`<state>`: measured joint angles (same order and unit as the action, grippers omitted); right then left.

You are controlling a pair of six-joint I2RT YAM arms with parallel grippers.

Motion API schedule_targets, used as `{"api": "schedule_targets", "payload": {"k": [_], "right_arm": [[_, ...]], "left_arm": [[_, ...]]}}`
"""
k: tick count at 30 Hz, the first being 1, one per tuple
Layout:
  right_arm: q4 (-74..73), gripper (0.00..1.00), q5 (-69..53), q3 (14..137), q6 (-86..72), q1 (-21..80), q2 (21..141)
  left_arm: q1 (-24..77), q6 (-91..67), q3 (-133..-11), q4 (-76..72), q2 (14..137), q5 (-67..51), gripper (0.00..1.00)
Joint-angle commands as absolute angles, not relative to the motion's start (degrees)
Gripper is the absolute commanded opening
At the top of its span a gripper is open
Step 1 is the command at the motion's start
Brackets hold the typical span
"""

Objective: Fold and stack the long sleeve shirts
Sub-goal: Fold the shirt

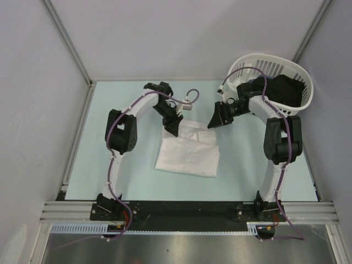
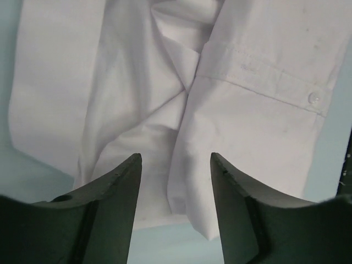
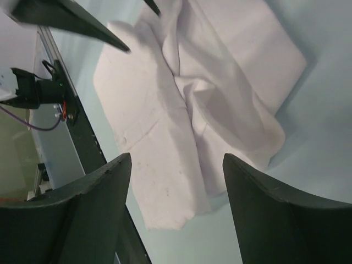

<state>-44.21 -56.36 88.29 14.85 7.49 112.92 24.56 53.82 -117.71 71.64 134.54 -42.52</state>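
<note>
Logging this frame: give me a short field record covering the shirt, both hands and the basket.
garment: white long sleeve shirt, partly folded, lying mid-table
left hand: open, empty, above the shirt's far left corner
right hand: open, empty, above the shirt's far right corner
container: white slatted basket, far right, with dark cloth inside
stack: none visible yet

Both arms reach from the near edge of the desk (image 1: 242, 176) toward its centre, elbows raised and wrists turned inward. The left pincer (image 1: 171, 126) points downward, jaws apart, gripping nothing. The right pincer (image 1: 218, 118) faces it, jaws wide, gripping nothing.
</note>
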Motion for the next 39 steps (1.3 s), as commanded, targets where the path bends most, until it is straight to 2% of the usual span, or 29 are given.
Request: {"api": "schedule_targets", "payload": {"k": [1, 5, 11, 23, 27, 30, 31, 33, 34, 36, 37, 39], "right_arm": [[-47.72, 0.71, -52.83, 83.94, 21.0, 7.91, 108.2], [-46.67, 0.69, -48.87, 79.46, 22.58, 9.93, 104.86], [-47.28, 0.66, -45.36, 74.88, 26.54, 12.21, 101.6], [-47.11, 0.66, -41.39, 70.31, 30.76, 12.92, 102.22], [-47.72, 0.61, -42.54, 70.31, 31.55, 13.45, 102.3], [-46.77, 0.5, -43.24, 69.35, 32.95, 12.57, 101.87], [-46.32, 0.4, -43.42, 69.26, 33.05, 12.48, 101.95], [-47.1, 0.31, -43.68, 69.95, 34.7, 12.66, 102.74], [-47.37, 0.21, -43.25, 70.22, 35.33, 12.57, 103.01], [-46.76, 0.11, -42.72, 70.4, 35.6, 11.87, 102.83], [-46.5, 0.02, -42.89, 70.49, 35.25, 11.52, 102.66], [-45.88, 0.0, -42.45, 70.66, 34.28, 10.99, 101.7]], "left_arm": [[17.94, 45.73, -112.61, 67.44, 124.29, -51.06, 0.61], [16.53, 41.58, -101.02, 61.97, 118.84, -50.54, 0.64], [16.17, 38.67, -93.18, 54.23, 116.19, -45.88, 0.65], [16.26, 37.79, -88.95, 51.15, 116.46, -44.47, 0.66], [16.26, 37.8, -87.28, 51.59, 116.37, -46.4, 0.62], [16.43, 35.35, -85.96, 50.81, 116.81, -49.13, 0.57], [16.44, 34.81, -85.7, 50.8, 116.81, -49.83, 0.52], [16.35, 34.37, -84.99, 50.71, 115.93, -51.32, 0.44], [16.35, 34.54, -83.95, 50.63, 115.49, -51.24, 0.3], [16.26, 34.37, -82.89, 49.93, 113.74, -49.58, 0.22], [16.17, 34.45, -82.01, 49.75, 113.03, -49.48, 0.15], [16.0, 33.58, -81.21, 48.79, 111.72, -49.04, 0.09]]}}
